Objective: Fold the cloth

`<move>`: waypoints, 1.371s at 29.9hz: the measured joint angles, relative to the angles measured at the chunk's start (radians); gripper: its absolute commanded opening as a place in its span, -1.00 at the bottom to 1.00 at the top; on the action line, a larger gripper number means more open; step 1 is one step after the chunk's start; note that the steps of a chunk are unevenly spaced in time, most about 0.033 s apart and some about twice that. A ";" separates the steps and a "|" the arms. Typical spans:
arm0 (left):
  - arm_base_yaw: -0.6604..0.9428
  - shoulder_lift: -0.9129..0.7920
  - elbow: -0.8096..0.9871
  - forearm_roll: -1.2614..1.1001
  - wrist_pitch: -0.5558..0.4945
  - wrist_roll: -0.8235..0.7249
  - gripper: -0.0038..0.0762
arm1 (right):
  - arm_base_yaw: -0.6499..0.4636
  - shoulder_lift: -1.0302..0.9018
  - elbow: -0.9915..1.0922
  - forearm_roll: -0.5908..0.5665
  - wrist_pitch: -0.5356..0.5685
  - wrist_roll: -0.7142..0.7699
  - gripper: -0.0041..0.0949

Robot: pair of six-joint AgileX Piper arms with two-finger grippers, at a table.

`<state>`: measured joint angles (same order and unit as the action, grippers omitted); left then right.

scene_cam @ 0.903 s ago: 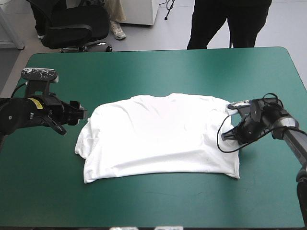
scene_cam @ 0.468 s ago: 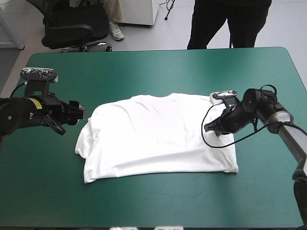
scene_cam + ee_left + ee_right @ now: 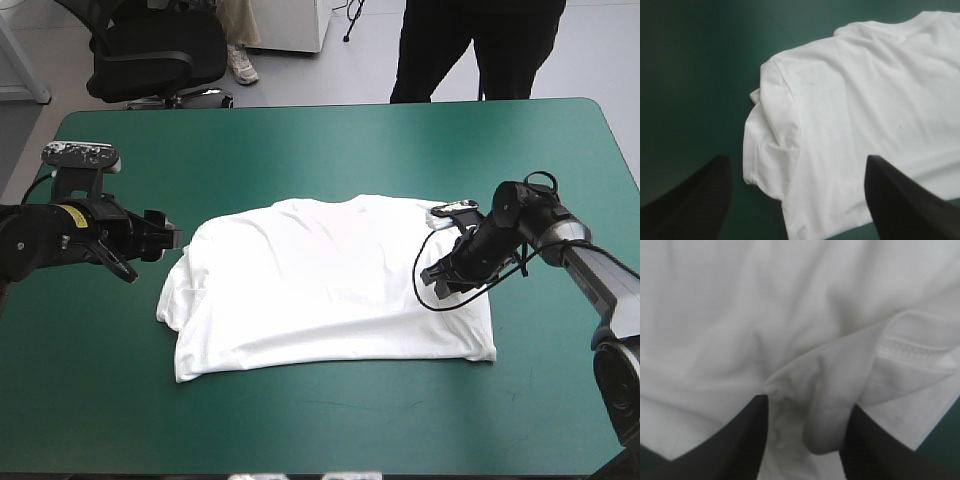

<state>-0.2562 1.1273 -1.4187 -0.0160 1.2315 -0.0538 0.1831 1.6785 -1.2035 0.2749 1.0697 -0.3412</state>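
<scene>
Two sets of jaws: left jaws stand wide apart just beside the T-shirt (image 3: 320, 280), holding nothing; right jaws, opening, release its folded-in sleeve. T-shirt lies spread mid-counter (image 3: 300, 150).

We see the left arm (image 3: 45, 245) as a bulky black casing bearing a yellow label (image 3: 72, 214). The right arm (image 3: 588, 262) shows a silver-grey tube behind a black wrist. The left gripper (image 3: 172, 238) and the right gripper (image 3: 438, 282) each have broad, black, fin-shaped fingers (image 3: 695, 200).

Right end effector (image 3: 437, 277) and released T-shirt (image 3: 320, 280) edge farther inward.
</scene>
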 measured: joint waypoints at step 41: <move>0.154 0.410 0.376 0.159 -0.253 -0.032 0.43 | 0.001 -0.398 -0.140 -0.301 0.175 0.131 0.14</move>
<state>-0.1019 1.5376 -1.0422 0.1433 0.9785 -0.0857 0.1840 1.2801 -1.3432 -0.0258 1.2443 -0.2101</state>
